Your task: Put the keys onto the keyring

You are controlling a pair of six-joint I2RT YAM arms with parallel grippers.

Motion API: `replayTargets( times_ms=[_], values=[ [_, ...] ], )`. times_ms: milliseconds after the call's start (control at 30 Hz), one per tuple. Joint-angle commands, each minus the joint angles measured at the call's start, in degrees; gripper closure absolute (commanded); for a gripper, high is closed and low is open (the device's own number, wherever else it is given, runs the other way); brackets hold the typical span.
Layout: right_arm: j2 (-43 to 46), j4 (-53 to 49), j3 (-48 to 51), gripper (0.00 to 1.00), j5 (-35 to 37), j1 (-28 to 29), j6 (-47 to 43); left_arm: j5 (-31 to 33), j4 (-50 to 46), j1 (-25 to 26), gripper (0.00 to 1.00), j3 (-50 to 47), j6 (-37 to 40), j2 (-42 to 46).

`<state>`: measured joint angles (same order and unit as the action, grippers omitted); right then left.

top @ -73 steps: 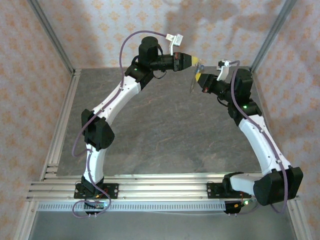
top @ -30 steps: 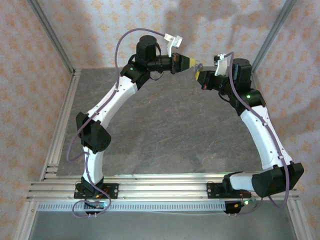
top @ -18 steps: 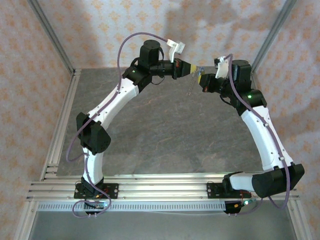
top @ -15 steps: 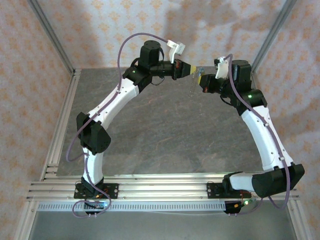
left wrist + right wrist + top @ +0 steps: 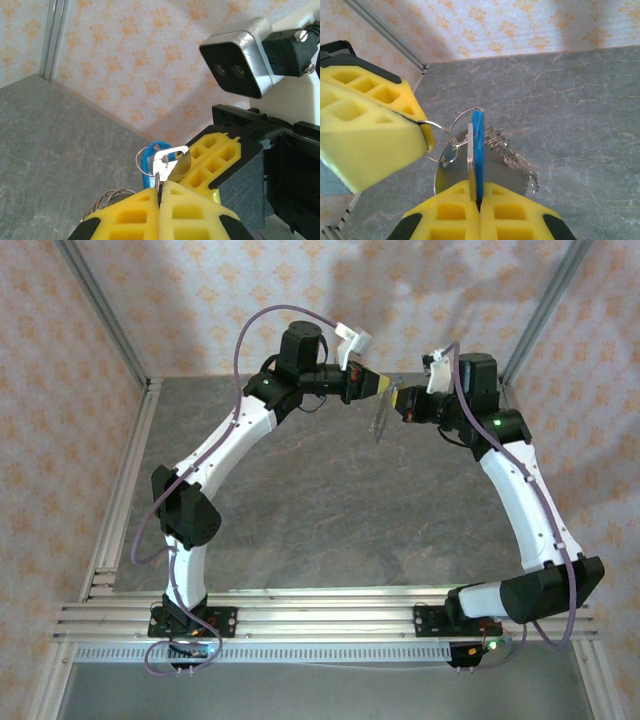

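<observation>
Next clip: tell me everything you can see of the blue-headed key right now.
The key has a bright blue, plastic-looking head, edge-on from the right wrist, with a flat silvery metal piece against one face. It stands upright above the grey table, its lower part clamped in the shut yellow fingers of the right gripper. The thin wire keyring curves round the head's top; whether it is threaded through is unclear. The shut left gripper pinches a second ring linked to that one.

Grey marbled tabletop (image 5: pixel 330 510) enclosed by floral-patterned walls (image 5: pixel 60 440) and aluminium rails (image 5: pixel 300 615).
</observation>
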<state>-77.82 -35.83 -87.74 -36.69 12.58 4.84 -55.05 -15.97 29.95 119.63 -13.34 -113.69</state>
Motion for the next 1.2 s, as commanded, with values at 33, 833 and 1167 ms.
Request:
replayTargets(
  times_ms=[33, 833, 1167],
  values=[
    [-1.19, 1.04, -2.17, 1.00, -1.36, 0.26, 0.71, -1.86, -0.47, -0.07, 1.00, 2.18, 1.57, 2.11],
    [1.37, -0.79, 0.26, 1.00, 3.34, -2.04, -0.69, -2.26, -1.35, 0.27, 1.00, 3.23, 2.03, 1.42],
    [-1.23, -1.84, -4.41, 1.00, 0.03, 0.08, -1.09, -3.40, -1.98, 0.28, 1.00, 4.56, 1.85, 0.49]
  ],
)
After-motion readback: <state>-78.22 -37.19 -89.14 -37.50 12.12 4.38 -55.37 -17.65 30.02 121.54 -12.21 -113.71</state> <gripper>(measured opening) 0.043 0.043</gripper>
